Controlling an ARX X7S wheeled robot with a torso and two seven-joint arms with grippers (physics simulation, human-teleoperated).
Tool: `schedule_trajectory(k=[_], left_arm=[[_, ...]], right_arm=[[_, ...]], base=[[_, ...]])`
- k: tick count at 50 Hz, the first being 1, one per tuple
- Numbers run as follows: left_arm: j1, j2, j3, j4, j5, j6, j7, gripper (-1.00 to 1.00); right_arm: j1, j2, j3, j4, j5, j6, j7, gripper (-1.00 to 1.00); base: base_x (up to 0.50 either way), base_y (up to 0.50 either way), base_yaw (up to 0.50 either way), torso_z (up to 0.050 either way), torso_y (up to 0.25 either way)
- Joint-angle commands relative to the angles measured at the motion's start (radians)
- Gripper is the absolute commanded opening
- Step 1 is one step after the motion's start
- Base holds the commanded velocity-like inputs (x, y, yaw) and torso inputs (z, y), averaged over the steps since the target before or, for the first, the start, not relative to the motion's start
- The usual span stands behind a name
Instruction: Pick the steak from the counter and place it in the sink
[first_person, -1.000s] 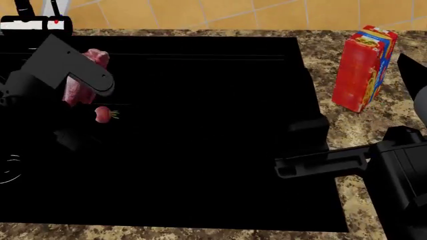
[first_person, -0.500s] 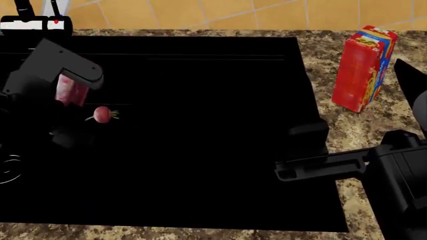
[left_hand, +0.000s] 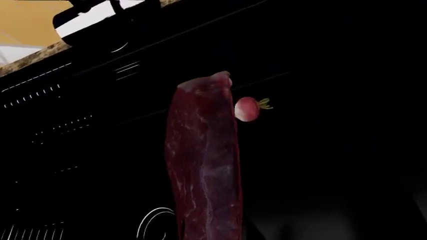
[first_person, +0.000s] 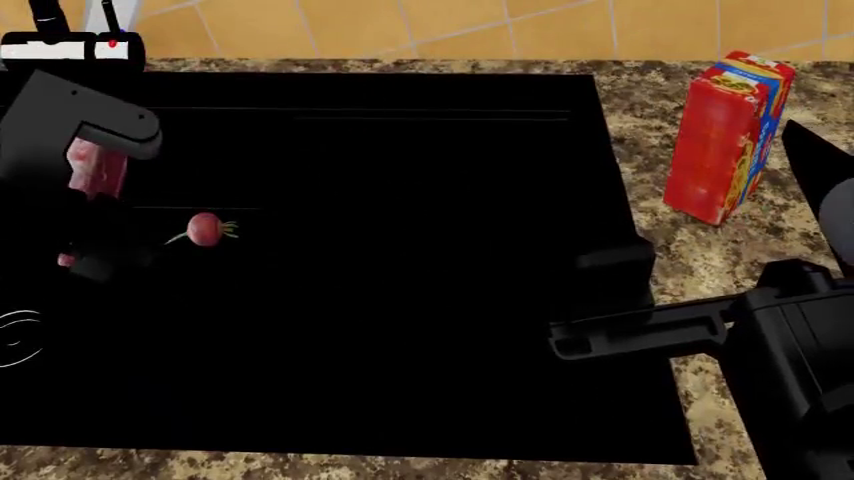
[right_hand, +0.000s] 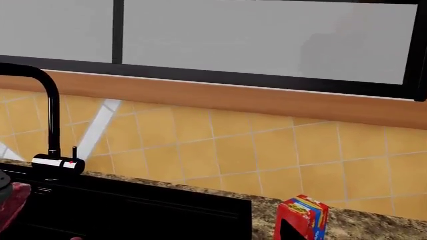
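Gripping the steak (first_person: 96, 167), the left gripper (first_person: 83, 160) hangs over the far-left part of the sink (first_person: 400, 300), the slab hanging on edge, dark red with pale marbling. Just beside it, down in the black basin, lies a small pink radish (first_person: 204, 229). Most of the basin is bare. Over the sink's right edge and the counter (first_person: 721, 250) hovers the right gripper (first_person: 601, 300); I cannot tell its state. A red carton (first_person: 727, 137) stands on that counter.
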Motion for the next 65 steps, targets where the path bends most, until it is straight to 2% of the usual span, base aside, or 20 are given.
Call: schedule_trajectory(k=[1,7,14,41,65], left_arm=[[-0.038,0.01,-0.022,-0.13,0.014,0.062,-0.034,-1.0],[-0.059,0.028,-0.017,-0.246,0.019,0.128,-0.022,-1.0],[-0.115,0.071,-0.022,-0.526,0.03,0.295,-0.02,-1.0],[0.028,0.103,-0.14,-0.53,0.112,0.331,0.038,-1.0],[0.111,0.12,-0.224,-0.53,0.152,0.333,0.006,-1.0]], right_arm=[[-0.009,-0.005,-0.006,0.004,-0.015,-0.009,-0.012,1.0],[-0.017,-0.004,-0.004,0.005,-0.019,-0.013,-0.017,1.0],[-0.023,-0.005,-0.006,0.008,-0.024,-0.018,-0.021,1.0],[-0.073,-0.016,-0.009,0.018,-0.074,-0.049,-0.061,1.0],[-0.081,-0.012,-0.008,0.018,-0.071,-0.061,-0.065,1.0]], base=[[0.0,0.0,0.0,0.0,0.0],[0.0,0.0,0.0,0.0,0.0],[0.0,0.0,0.0,0.0,0.0],[0.0,0.0,0.0,0.0,0.0],[0.0,0.0,0.0,0.0,0.0]])
